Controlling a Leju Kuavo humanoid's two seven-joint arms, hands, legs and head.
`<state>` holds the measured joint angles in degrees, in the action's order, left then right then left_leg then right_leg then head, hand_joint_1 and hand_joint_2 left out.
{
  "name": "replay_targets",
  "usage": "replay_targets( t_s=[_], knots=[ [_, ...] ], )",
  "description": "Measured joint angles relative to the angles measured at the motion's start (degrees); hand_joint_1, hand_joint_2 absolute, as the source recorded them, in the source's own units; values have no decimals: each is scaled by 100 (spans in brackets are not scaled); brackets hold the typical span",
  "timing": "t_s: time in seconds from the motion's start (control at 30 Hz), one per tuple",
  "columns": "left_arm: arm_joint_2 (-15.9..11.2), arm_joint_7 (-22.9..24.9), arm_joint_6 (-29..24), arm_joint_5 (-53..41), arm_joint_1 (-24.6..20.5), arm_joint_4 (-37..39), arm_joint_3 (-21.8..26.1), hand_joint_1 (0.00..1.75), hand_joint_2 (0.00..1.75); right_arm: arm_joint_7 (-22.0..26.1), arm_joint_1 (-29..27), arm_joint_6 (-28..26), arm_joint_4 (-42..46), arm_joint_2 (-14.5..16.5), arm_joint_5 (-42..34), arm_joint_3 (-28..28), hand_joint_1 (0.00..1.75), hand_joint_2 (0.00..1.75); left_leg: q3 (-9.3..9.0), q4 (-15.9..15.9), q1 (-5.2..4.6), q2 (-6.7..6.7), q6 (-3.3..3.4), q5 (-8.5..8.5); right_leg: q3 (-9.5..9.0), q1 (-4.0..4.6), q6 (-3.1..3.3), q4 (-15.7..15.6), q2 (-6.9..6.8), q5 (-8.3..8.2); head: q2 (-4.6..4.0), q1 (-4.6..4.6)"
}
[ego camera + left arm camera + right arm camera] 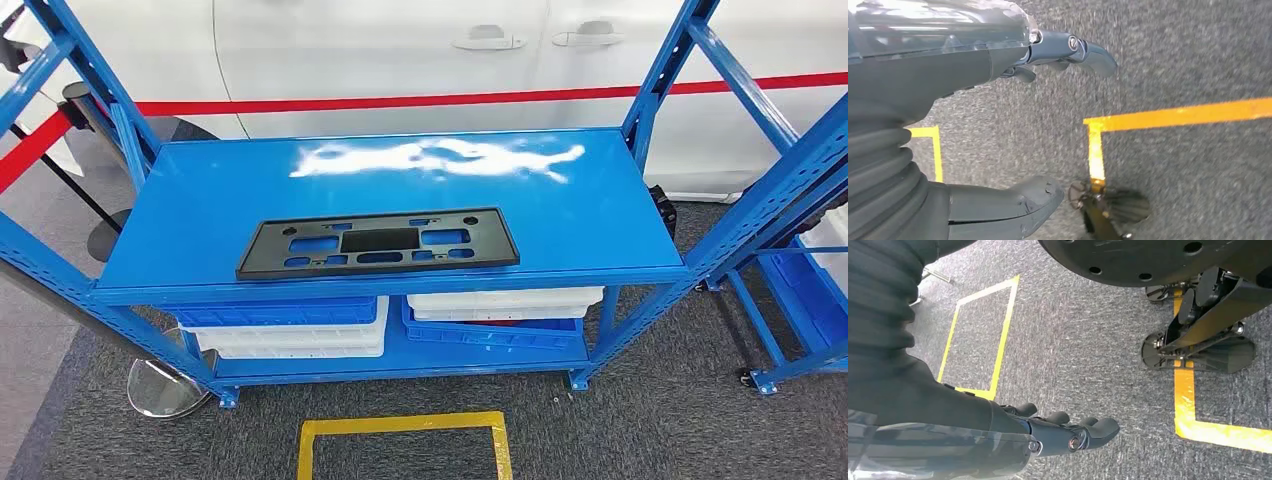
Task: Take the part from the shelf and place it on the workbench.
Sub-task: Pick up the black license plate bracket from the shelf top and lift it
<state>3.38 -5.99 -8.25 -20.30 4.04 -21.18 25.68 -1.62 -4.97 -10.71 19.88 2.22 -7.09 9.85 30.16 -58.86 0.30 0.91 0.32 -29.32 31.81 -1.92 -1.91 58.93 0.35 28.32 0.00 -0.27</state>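
Black part (378,242) flat on blue shelf (600,215), white car behind.
Grey carpet, yellow tape; left hand (1013,125) and right hand (1048,432) hang spread, holding nothing.

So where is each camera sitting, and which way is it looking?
Head view: high on the robot, looking forward and down at the blue shelf with the black part.
Left wrist view: behind the left robot hand, facing the grey carpet.
Right wrist view: behind the right robot hand, facing carpet too.
All three show yellow floor tape.
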Motion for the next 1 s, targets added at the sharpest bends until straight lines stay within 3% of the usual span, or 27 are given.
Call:
replay_targets(
  t_s=[0.03, 0.07, 0.1, 0.13, 0.27, 0.57, 1.0],
  knots=[
    [11, -20, -24, -54, -12, 6, 78, 0, 58, -1, 8, -30, -11, 8, -18, 29, 0, 116, 0, 0, 0, 0, 0, 0, 0, 0, 0, 0, 0, 0, 0, 0],
    [22, -40, -46, -104, -23, 12, 149, 0, 44, -2, 16, -60, -21, 14, -37, 58, 0, 87, 0, 0, 0, 0, 0, 0, -1, 0, 0, 0, 0, 0, 0, 1],
    [43, -80, -91, -204, -48, 26, 288, 0, 0, -3, 34, -120, -44, 28, -71, 116, 0, 44, 0, 0, 0, 0, 0, 0, -1, 0, 0, 0, 0, 0, 0, 1],
    [65, -125, -136, -308, -73, 42, 434, 0, 0, -5, 52, -183, -67, 43, -110, 175, 0, 0, 0, 0, 0, 0, 0, 0, -1, 0, 0, -1, 0, 0, 0, 0],
    [153, -343, -315, -749, -175, 111, 1042, 0, 0, 54, 122, -438, -154, 101, -303, 385, 0, 175, 0, 0, 0, 0, 0, 0, -1, 0, 0, -1, 0, 0, 0, 1],
    [308, -861, -612, -1696, -366, 259, 2179, 0, 0, 964, 309, -815, -9, 139, -459, 415, 0, 175, -1, 0, 0, 0, 0, 0, -4, 0, -1, -1, 0, -1, 0, 1],
    [414, -1416, -831, -2829, -561, 416, 3197, 0, 0, 2073, 458, -772, 1736, 120, 288, -324, 0, 175, -3, -2, 0, 0, 0, 1, -5, 0, -5, -2, 1, -4, 0, 1]
  ],
)
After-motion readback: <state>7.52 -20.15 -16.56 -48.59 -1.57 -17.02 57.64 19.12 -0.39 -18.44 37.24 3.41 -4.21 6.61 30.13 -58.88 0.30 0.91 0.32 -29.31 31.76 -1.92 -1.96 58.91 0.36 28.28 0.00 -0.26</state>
